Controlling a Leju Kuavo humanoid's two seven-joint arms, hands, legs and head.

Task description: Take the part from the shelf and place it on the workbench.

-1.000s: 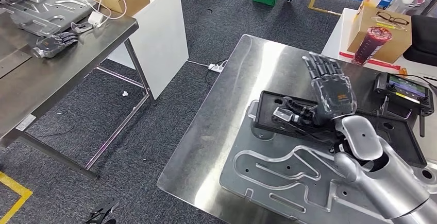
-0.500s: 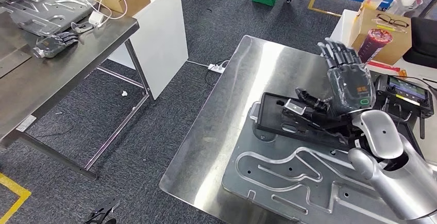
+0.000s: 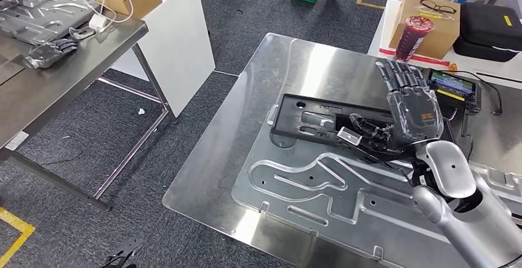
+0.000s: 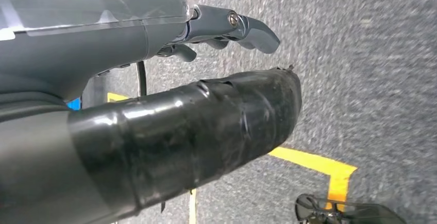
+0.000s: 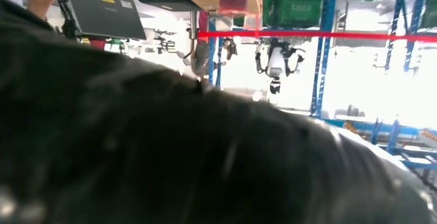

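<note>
At the right hand (image 3: 411, 111), fingers (image 3: 399, 77) are spread and pointing up and away, thumb stuck out sideways over the black tray (image 3: 326, 123); small black part w/ a silver tip held under the thumb. Hand hovers above the tray's near-right end; can't tell if the thumb tip touches it.

Black tray lies flat on the steel workbench (image 3: 295, 71), its near edge overlapping the big grey metal plate (image 3: 332, 194) w/ raised channels, which sits closer to the robot on the same bench. Tray isn't the part in the hand.

Left hand (image 4: 154, 74), seen in the wrist view, hangs over grey carpet w/ a yellow floor line; fingers part curled, loose, nothing in them.

Judgement: task not done yet. Part still held, not let go. Left to do: place the part, then pull the right arm back clear w/o dragging the tray.

Around: drink cup (image 3: 410, 37) and cardboard box (image 3: 431, 24) on the white table beyond, handheld controller (image 3: 452, 86) just past the fingers, second steel table (image 3: 55, 89) far left.
</note>
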